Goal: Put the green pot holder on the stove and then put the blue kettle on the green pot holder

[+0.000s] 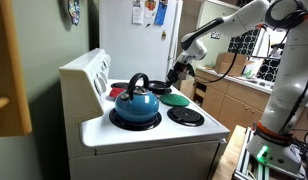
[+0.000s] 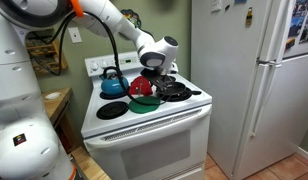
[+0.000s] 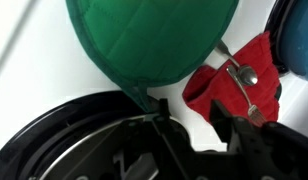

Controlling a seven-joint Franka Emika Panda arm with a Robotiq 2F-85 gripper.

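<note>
The green pot holder (image 3: 154, 40) lies flat on the white stove (image 1: 144, 135), its lower edge reaching the rim of a black frying pan (image 3: 64, 140). It also shows in both exterior views, green pot holder (image 1: 177, 99) (image 2: 144, 103), near the stove's middle. My gripper (image 3: 191, 115) hovers just above its edge, jaws apart with bare white stove top showing between them; the left fingertip (image 3: 159, 105) is close to the pad's rim. The blue kettle (image 1: 137, 103) (image 2: 112, 82) stands on a rear burner, apart from the gripper (image 1: 179, 72) (image 2: 154, 72).
A red pad (image 3: 239, 75) with a metal spoon and fork (image 3: 244, 85) lies beside the pot holder. The raised back panel (image 1: 89, 70) runs behind the burners. A white fridge (image 2: 254, 80) stands next to the stove, and wooden cabinets (image 1: 229, 95) are beyond.
</note>
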